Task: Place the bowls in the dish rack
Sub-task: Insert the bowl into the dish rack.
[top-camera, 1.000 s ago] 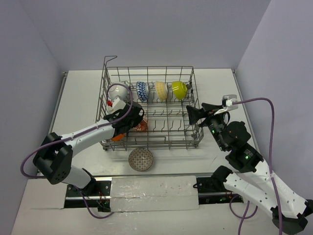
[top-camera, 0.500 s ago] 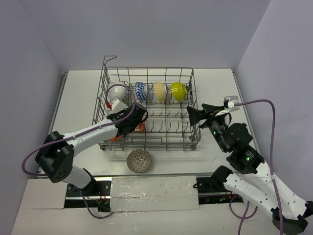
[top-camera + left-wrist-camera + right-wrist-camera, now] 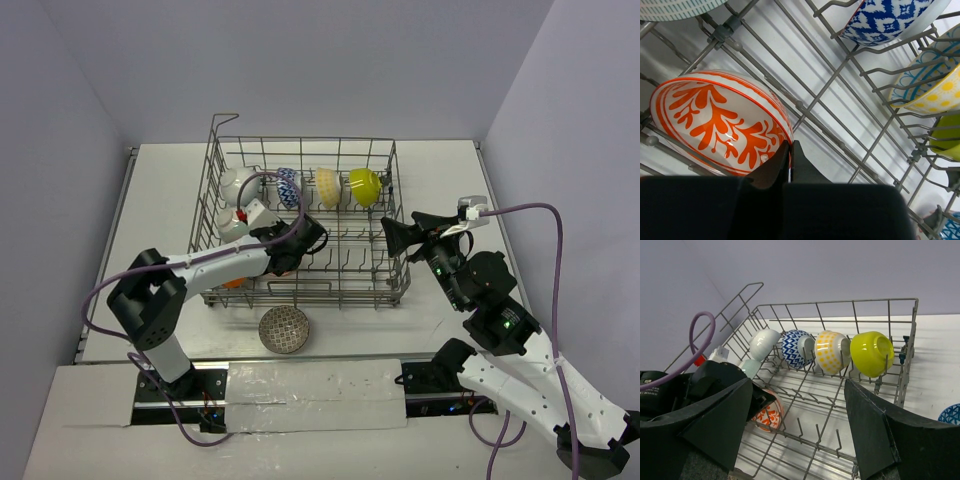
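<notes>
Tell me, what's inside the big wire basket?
A white bowl, blue-patterned bowl, yellow-dotted bowl, lime bowl and orange-patterned bowl sit inside the dish rack. The left arm reaches over its left side.

This is looking like a robotics lab cell, not a kitchen: plain lilac panels [image 3: 300, 60] are boxing in a bare white table [image 3: 450, 170], a left arm [image 3: 215, 265] and a right arm [image 3: 500, 330] trailing purple cables [image 3: 540, 215] are sitting bolted at its near edge, and a wire dish rack [image 3: 310, 138] is standing at mid-table.
</notes>
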You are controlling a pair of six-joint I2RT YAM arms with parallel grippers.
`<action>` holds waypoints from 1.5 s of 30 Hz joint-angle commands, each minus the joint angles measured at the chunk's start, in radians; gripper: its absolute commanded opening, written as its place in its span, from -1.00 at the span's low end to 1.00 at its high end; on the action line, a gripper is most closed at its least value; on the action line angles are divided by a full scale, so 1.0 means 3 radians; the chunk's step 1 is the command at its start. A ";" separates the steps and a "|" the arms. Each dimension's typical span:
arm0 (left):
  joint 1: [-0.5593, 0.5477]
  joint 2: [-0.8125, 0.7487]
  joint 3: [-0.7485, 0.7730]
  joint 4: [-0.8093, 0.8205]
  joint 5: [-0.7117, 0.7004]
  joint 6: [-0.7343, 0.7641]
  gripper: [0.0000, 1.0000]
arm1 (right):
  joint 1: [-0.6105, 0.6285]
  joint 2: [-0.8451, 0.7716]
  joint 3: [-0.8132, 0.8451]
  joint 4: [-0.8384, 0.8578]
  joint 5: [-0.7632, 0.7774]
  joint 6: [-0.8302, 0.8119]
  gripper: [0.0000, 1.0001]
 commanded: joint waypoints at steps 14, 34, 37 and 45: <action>-0.0174 -0.0088 0.0159 -0.0688 -0.0733 -0.0035 -1.00 | -0.0029 0.0047 -0.0016 0.0159 0.0012 0.0014 0.63; -0.0343 -0.0682 -0.0240 0.0385 -0.0866 0.0461 -1.00 | -0.0024 0.0042 -0.0021 0.0154 0.0042 0.0009 0.63; -0.0369 -0.0702 -0.0322 0.0564 -0.0846 0.0533 -1.00 | -0.0029 0.0047 -0.0016 0.0159 0.0052 0.0004 0.63; -0.0379 -0.0901 -0.0633 0.1131 -0.0683 0.0824 -1.00 | -0.0029 0.0073 -0.0021 0.0164 0.0078 -0.0001 0.63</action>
